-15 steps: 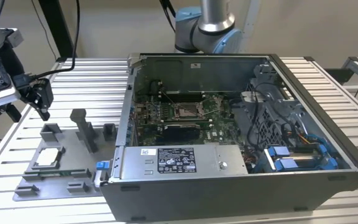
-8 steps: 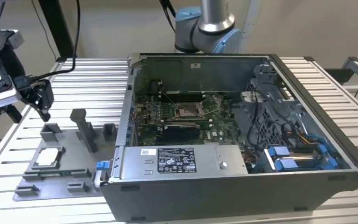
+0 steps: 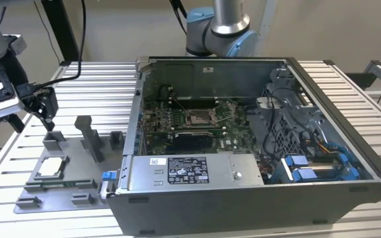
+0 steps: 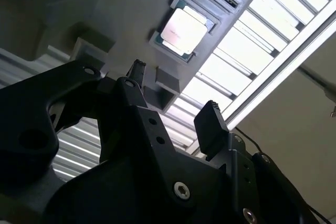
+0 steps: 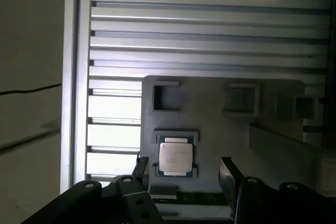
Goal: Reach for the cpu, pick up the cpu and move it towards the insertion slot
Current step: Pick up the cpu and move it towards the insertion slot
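Grey fixture bears the cpu, six o'clock from our spread, empty gripper; we judge it light, stiff, fragile: grip its edges.

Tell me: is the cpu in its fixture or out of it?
In. The cpu lies flat in the grey fixture; the open gripper holds nothing.
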{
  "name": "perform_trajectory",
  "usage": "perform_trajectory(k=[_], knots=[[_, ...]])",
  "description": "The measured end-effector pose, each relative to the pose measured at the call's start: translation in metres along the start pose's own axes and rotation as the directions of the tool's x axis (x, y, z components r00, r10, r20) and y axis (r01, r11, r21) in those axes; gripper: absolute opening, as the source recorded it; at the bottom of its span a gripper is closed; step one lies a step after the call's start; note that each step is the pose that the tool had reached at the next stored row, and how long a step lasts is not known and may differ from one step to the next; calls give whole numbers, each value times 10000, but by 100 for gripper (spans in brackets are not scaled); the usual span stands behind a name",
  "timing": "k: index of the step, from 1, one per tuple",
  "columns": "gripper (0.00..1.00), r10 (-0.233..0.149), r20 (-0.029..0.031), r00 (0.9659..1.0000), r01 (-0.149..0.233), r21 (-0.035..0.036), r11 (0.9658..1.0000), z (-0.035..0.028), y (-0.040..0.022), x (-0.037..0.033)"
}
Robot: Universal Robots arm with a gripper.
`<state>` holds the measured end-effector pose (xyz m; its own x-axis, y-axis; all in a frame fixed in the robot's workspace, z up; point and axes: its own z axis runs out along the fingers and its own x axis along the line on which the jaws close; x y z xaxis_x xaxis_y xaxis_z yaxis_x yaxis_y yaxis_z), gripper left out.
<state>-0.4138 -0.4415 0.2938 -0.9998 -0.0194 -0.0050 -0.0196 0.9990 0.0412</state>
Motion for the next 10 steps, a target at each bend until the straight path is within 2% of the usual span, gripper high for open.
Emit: perform_trajectory(k=[10], knots=[[100, -1, 1, 10000, 1, -1, 10000, 94, -61, 1]])
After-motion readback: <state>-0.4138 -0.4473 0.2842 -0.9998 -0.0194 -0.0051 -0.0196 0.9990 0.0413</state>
